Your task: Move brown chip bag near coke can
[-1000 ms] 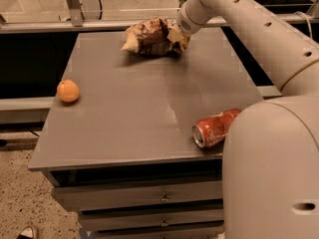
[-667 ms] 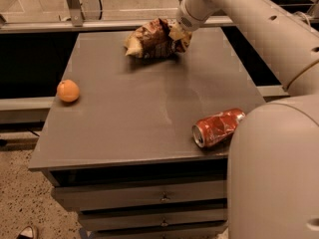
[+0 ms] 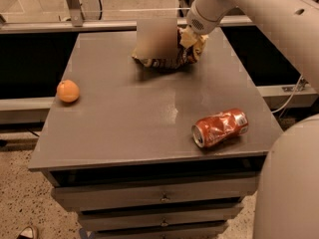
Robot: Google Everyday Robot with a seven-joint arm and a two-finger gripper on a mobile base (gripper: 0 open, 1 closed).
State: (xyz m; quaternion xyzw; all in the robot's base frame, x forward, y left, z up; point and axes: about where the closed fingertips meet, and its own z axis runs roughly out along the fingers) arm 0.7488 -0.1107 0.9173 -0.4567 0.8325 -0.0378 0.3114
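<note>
The brown chip bag [image 3: 172,61] hangs crinkled just above the far middle of the grey table [image 3: 124,128]; a blurred patch hides its upper left part. My gripper [image 3: 192,40] comes in from the upper right and is shut on the bag's right end. The coke can [image 3: 220,128], dented and red, lies on its side near the table's front right edge, well apart from the bag.
A round orange fruit [image 3: 68,91] sits near the table's left edge. Drawers [image 3: 162,198] run below the table front. My arm's pale body [image 3: 289,183] fills the lower right. A black gap and a rail lie behind the table.
My gripper has carried the bag from the far edge toward the front and right, closer to the can. The can and the orange have not moved.
</note>
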